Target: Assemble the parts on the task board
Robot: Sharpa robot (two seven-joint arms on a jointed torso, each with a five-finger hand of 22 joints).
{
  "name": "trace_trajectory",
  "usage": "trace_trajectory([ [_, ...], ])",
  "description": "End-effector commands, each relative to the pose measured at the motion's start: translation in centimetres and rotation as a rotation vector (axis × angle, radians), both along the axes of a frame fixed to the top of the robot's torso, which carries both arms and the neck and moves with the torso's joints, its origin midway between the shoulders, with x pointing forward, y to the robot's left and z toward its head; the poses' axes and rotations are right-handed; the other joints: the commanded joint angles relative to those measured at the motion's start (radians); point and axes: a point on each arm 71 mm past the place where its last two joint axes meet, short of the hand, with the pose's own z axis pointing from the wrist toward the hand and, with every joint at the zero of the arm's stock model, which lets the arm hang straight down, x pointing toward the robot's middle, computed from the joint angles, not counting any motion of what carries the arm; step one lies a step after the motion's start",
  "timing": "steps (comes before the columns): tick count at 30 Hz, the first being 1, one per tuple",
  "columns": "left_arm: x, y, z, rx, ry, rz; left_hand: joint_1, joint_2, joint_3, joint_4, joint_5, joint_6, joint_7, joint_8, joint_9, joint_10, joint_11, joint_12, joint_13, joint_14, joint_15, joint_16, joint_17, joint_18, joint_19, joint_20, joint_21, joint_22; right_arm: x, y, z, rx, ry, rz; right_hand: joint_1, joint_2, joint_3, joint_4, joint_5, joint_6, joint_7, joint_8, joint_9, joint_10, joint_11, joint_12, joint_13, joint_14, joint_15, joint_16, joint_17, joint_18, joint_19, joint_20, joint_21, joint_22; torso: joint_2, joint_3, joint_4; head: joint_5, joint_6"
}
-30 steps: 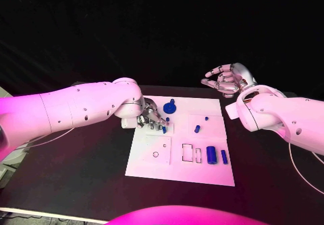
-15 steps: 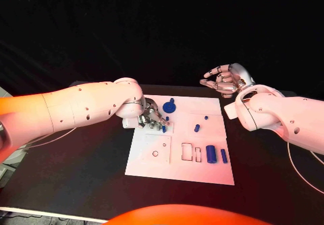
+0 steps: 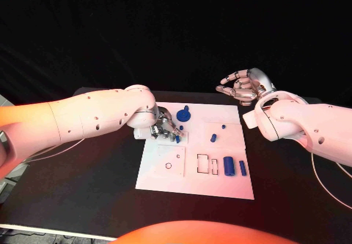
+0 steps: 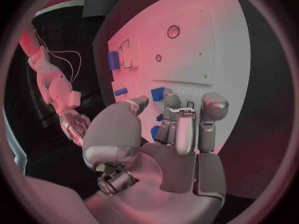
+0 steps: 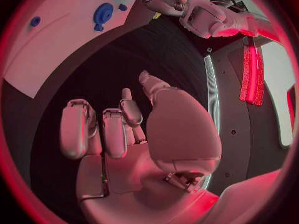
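Observation:
The white task board (image 3: 220,190) lies in the middle of the black table. My left hand (image 3: 163,128) holds its fingertips over the board's far left part and pinches a small blue part (image 3: 177,138) between thumb and fingers; the left wrist view shows the blue part (image 4: 158,93) at the fingertips (image 4: 172,102). A blue gear-like disc (image 3: 183,116) stands just beyond that hand. Two small blue pegs (image 3: 213,137) sit mid-board, and a blue cylinder (image 3: 229,166) lies beside a thin blue bar (image 3: 242,168). My right hand (image 3: 243,86) hangs raised behind the board's far right corner, fingers apart, empty.
Outlined recesses (image 3: 203,163) and a round hole (image 3: 169,165) mark the board's near half. Black table (image 3: 81,188) surrounds the board on all sides. In the right wrist view the board (image 5: 56,40) and disc (image 5: 102,13) lie beyond my right hand (image 5: 124,129).
My left hand's fingers have shifted slightly over the board's far left part, still around the small blue part. The right hand stays raised with little movement.

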Motion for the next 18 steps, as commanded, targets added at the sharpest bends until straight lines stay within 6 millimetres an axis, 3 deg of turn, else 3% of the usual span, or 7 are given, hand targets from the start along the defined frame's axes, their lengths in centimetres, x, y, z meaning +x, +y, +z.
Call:
trace_trajectory([
  [1,-0.02,-0.18,-0.11,-0.009,0.008,0.003,0.011,-0.003,0.009,0.0,0.002,-0.004,0.007,-0.006,0.002,-0.011,0.0,-0.006,-0.001,0.034,0.008,-0.004,0.085,-0.002,-0.007,0.002,-0.007,-0.002,-0.04,0.26,-0.05,-0.011,0.002,0.022,0.007,0.001,-0.005,0.001,0.002,-0.008,-0.001,-0.006,-0.001,-0.006,-0.002,-0.005,-0.001,0.049,0.005,-0.005,0.052,0.019,0.002,0.008,-0.003,0.074,0.0,0.0003,0.002,-0.001,-0.002],
  [10,0.1,-0.31,-0.21,-0.016,-0.004,0.018,0.019,-0.008,0.023,-0.001,0.002,-0.007,0.008,-0.009,0.004,-0.014,0.001,-0.008,-0.003,0.034,0.008,-0.004,0.086,-0.002,-0.008,0.003,-0.007,-0.002,-0.05,0.44,-0.2,-0.012,0.007,0.027,0.007,0.001,-0.005,0.001,0.002,-0.008,-0.001,-0.006,-0.001,-0.006,-0.002,-0.005,-0.001,0.049,0.005,-0.005,0.052,0.019,0.002,0.008,-0.003,0.074,-0.001,0.0005,0.0019,0.0,-0.006],
  [18,0.21,-0.38,-0.2,-0.022,-0.013,0.032,0.048,-0.009,0.074,-0.01,0.002,-0.013,0.012,-0.023,0.004,-0.047,0.005,-0.036,-0.048,0.031,0.012,-0.006,0.08,0.0,-0.015,0.006,-0.012,-0.011,-0.06,0.56,-0.38,-0.013,0.014,0.031,0.008,0.002,-0.005,0.002,0.003,-0.009,-0.001,-0.006,-0.001,-0.007,-0.002,-0.006,-0.002,0.049,0.005,-0.005,0.053,0.02,0.002,0.008,-0.005,0.073,-0.002,-0.0001,0.0016,0.002,-0.005],
])
